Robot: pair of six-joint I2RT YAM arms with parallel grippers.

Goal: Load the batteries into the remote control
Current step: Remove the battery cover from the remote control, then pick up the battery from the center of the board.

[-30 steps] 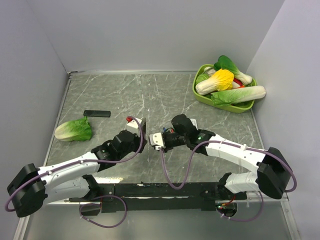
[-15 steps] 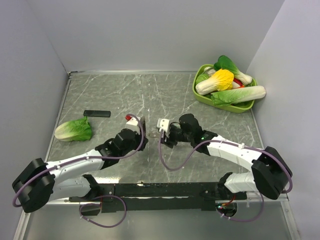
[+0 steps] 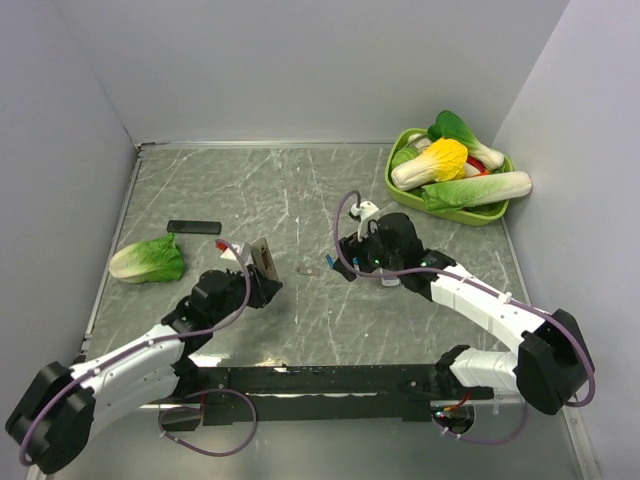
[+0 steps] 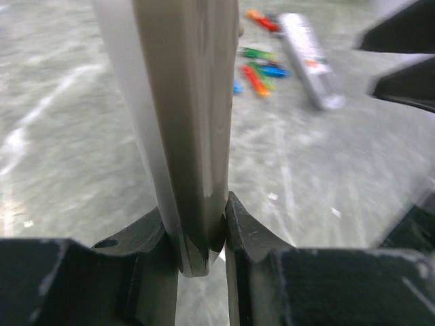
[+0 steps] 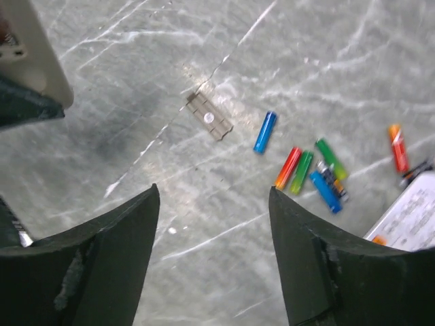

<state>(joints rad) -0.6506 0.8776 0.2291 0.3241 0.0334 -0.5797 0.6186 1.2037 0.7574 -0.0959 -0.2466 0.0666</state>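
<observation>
My left gripper [image 3: 256, 282] is shut on the lower end of the slim remote control [image 3: 263, 256] and holds it upright above the table. In the left wrist view the remote [image 4: 190, 129] stands edge-on between the jaws [image 4: 201, 234], white face to the left. Several batteries [image 5: 306, 170], with blue, red, green and orange wraps, lie loose on the table; they also show in the left wrist view [image 4: 258, 68]. My right gripper [image 5: 212, 193] is open and empty, hovering just short of them. In the top view it [image 3: 346, 262] is above the batteries [image 3: 329, 262].
A small grey battery cover [image 5: 209, 117] lies on the table between the arms [image 3: 308, 269]. A wider white remote [image 4: 309, 58] lies by the batteries. A flat black bar [image 3: 193, 227] and a lettuce [image 3: 147, 260] lie at the left. A green basket [image 3: 395, 190] of vegetables stands at the back right.
The two grippers have drawn apart. My left gripper has moved only slightly left with the remote. My right gripper has swung right and back, over the batteries.
</observation>
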